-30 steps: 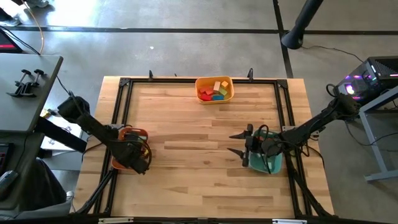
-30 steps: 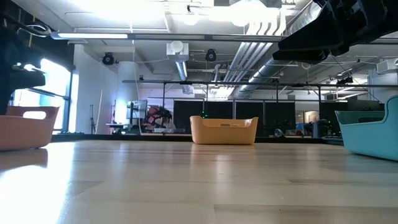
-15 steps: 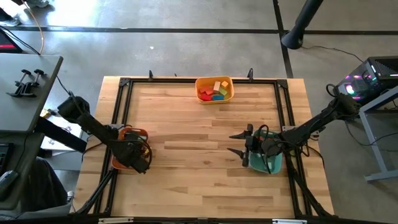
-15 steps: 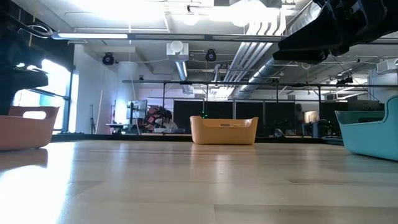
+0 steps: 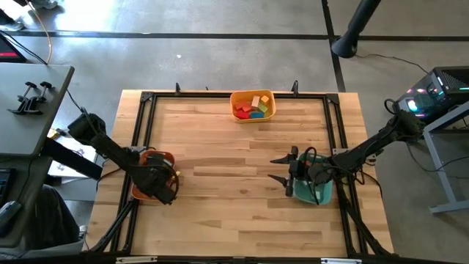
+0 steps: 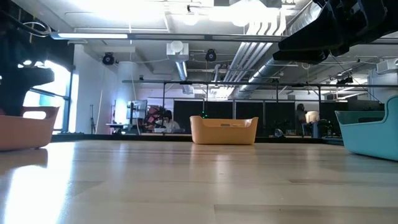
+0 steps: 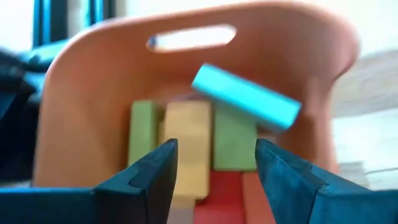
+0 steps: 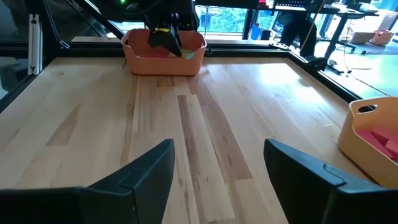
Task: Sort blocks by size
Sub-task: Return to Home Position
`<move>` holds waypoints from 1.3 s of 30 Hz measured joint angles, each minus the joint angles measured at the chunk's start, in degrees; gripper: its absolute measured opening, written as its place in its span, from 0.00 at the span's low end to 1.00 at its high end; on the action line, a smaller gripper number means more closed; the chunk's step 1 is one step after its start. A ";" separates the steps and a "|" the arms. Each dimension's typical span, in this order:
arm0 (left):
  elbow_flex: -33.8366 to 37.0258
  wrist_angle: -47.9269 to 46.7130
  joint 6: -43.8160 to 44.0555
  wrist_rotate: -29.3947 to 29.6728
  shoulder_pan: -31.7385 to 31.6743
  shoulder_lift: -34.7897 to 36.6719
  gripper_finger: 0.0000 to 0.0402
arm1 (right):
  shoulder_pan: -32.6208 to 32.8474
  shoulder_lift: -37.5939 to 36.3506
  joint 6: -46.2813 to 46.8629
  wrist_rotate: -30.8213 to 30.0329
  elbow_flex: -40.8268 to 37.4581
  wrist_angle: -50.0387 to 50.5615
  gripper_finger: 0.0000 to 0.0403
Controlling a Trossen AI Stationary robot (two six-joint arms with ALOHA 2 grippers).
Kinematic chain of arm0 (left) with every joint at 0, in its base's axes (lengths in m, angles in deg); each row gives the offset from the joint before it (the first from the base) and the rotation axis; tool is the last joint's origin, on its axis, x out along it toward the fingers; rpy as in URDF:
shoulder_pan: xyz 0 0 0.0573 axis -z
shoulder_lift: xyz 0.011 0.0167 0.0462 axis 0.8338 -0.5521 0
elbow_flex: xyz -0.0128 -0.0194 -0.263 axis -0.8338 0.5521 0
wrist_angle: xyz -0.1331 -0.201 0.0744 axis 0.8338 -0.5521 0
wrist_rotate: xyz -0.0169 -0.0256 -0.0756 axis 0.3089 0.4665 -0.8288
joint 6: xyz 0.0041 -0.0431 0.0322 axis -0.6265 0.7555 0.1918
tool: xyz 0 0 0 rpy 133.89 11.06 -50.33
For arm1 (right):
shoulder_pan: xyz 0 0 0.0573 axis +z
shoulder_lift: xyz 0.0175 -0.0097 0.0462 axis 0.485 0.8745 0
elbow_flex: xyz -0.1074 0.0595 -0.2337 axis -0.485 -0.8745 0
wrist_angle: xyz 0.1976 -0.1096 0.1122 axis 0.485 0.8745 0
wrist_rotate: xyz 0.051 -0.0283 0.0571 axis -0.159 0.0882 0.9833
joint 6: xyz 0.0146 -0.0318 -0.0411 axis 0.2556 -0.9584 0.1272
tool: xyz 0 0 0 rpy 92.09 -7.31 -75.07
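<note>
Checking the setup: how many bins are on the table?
3: orange bin at left, yellow bin mid far edge, teal bin at right. None appears hidden.

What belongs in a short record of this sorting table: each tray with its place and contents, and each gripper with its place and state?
yellow tray: middle of the far edge; holds mixed coloured blocks
orange tray: left side, below the left gripper; holds more blocks, with a light blue bar tilted on top
teal tray: right side; contents hidden by the right arm
left gripper: open, over the orange tray
right gripper: open, over bare table beside the teal tray
</note>
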 joint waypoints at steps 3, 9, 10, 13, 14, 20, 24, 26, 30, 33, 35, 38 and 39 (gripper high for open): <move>0.00 0.75 0.10 5.49 0.02 0.00 0.50 | 0.00 0.00 0.04 0.01 0.00 0.00 0.61; 0.00 14.04 -6.73 27.50 0.64 0.00 0.50 | 1.00 -0.60 -0.65 -0.30 0.00 0.88 0.61; 0.00 17.51 -9.52 31.00 0.82 0.00 0.49 | 1.53 -1.35 -0.77 -0.92 0.00 1.72 0.61; 0.00 27.04 -17.57 38.78 0.83 0.61 0.47 | 3.27 -5.76 0.34 -3.33 0.00 5.89 0.61; 0.00 30.06 -20.23 40.41 0.56 1.08 0.46 | 3.84 -7.82 0.98 -3.62 0.00 7.92 0.61; 0.39 51.40 -49.66 37.10 -3.96 7.21 0.35 | 6.07 -22.40 5.83 -0.88 0.04 23.03 0.54; 2.37 72.33 -76.19 29.62 -10.71 10.18 0.26 | 7.92 -26.78 9.24 3.61 0.04 27.11 0.42; 2.62 81.13 -85.48 23.79 -15.38 10.56 0.21 | 9.30 -26.57 8.88 3.97 0.04 26.43 0.36; 2.60 94.69 -98.98 8.49 -24.00 10.57 0.12 | 11.39 -24.88 4.05 8.62 0.04 25.68 0.23; 2.64 95.02 -102.15 3.53 -28.70 14.41 0.05 | 12.25 -25.80 -0.34 9.82 0.02 25.58 0.13; 2.58 91.03 -103.85 3.35 -31.20 18.76 0.01 | 11.72 -28.42 -1.70 8.51 0.02 26.94 0.07; 2.58 82.94 -105.16 3.15 -34.17 25.23 0.01 | 10.65 -33.33 -2.00 11.32 0.02 33.32 0.01; 2.58 79.92 -105.60 2.69 -34.81 27.35 0.01 | 10.17 -35.11 -2.06 13.50 0.02 35.50 0.01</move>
